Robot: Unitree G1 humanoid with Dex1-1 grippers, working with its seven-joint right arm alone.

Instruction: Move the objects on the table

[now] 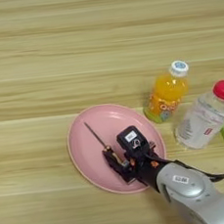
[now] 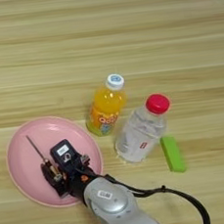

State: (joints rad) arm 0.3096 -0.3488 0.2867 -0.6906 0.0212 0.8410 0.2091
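Two black fingers of the right gripper [image 1: 115, 158] pinch the thin-shafted screwdriver [image 1: 98, 139] over the round pink plate [image 1: 83, 146]. Right of that plate stand an orange juice bottle [image 2: 105, 106] and the clear red-capped bottle [image 2: 140, 130]; only the right eye view shows the green block [image 2: 172, 154] whole.

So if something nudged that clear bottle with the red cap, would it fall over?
Probably, fairly easily. The clear bottle stands upright, tall for its base, so a push near the red cap would likely tip it. It looks empty or nearly so, hence light. Being round, it would probably roll, perhaps against the orange juice bottle beside it.
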